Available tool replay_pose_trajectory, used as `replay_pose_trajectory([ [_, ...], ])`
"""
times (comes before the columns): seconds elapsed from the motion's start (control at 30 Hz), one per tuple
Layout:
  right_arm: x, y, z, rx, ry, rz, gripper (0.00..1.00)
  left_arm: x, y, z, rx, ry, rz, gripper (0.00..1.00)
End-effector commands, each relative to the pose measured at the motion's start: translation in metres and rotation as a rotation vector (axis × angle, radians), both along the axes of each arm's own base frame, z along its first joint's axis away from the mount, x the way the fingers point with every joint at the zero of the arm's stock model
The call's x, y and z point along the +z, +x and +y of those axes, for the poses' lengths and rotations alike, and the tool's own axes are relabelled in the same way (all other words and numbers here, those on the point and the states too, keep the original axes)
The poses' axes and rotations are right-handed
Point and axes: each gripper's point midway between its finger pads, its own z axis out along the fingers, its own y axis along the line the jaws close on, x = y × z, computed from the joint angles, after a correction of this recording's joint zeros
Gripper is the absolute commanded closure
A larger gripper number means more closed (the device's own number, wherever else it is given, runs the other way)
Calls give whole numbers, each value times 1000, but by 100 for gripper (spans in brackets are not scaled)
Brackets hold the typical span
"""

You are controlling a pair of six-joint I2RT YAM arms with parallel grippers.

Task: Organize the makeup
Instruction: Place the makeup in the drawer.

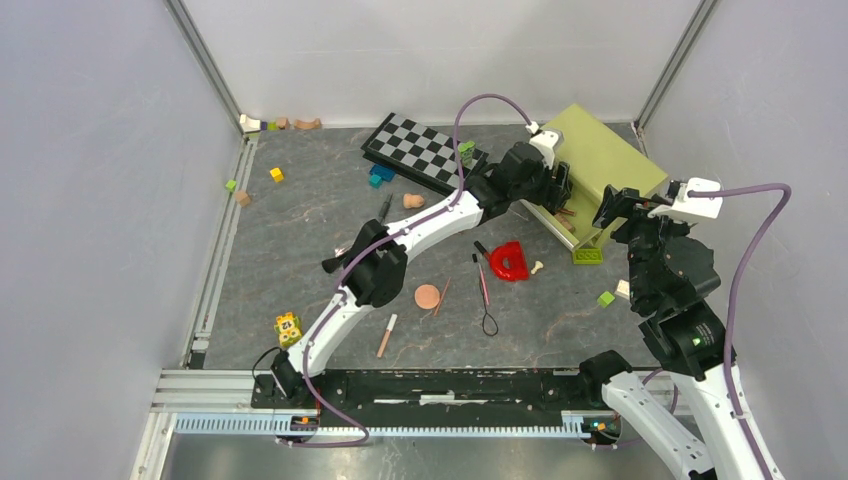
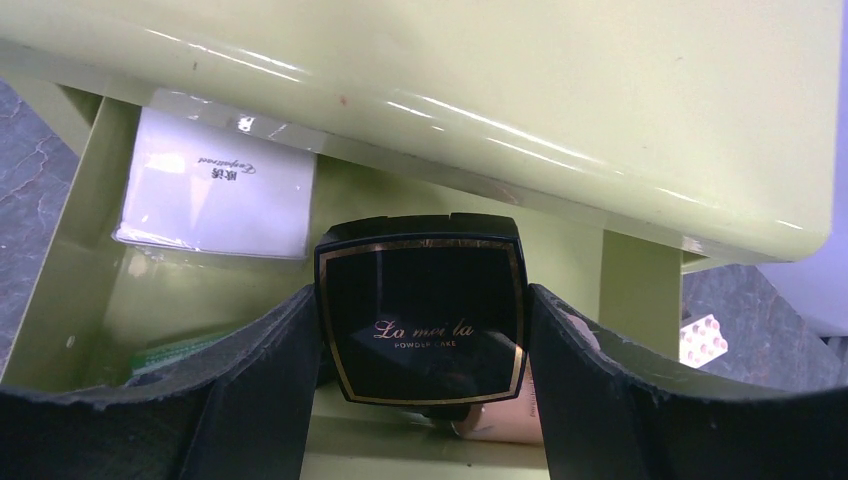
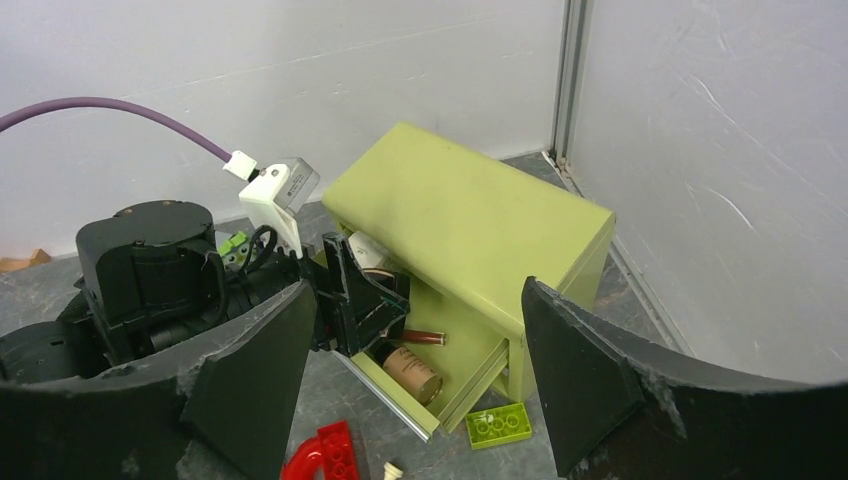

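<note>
My left gripper (image 1: 558, 192) reaches into the open drawer (image 1: 577, 228) of the green box (image 1: 605, 158). In the left wrist view it (image 2: 425, 335) is shut on the dark compact (image 2: 424, 300), held over the drawer (image 2: 80, 260). A tan bottle (image 2: 500, 420) lies under it, a white packet (image 2: 215, 185) behind. My right gripper (image 1: 615, 207) is open and empty beside the box; its view (image 3: 415, 340) shows the tan bottle (image 3: 410, 372) and a dark red tube (image 3: 420, 337) in the drawer. The peach puff (image 1: 427, 296), pink pencil (image 1: 483, 283), wooden pencil (image 1: 441, 296) and a black-handled brush (image 1: 385, 207) lie on the table.
A red horseshoe piece (image 1: 508, 261) lies near the pencils. A chessboard (image 1: 420, 150) stands at the back. Green bricks (image 1: 587, 256) lie by the box, and coloured bricks (image 1: 276, 174) are scattered at the left. A green brick (image 3: 498, 424) lies below the drawer.
</note>
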Motion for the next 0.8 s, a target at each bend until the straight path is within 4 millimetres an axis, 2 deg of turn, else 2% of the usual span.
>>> replay_pose_trajectory([
  [0.0,7,-3,-5,-18,-14,-16,17,22,15,-5,5,-39,-95,61],
  [0.13,5,-2,-4,-16,-24,-9,17,18,16,-6,4,-34,-96,46],
  [0.33,3,-1,-5,-19,-30,-3,16,19,13,-8,-13,-39,-90,28],
  [0.67,-2,1,-2,-12,-35,18,15,29,7,-10,-39,-64,-79,7],
  [0.77,-2,1,-1,-6,-32,20,15,33,6,-9,-41,-62,-79,4],
])
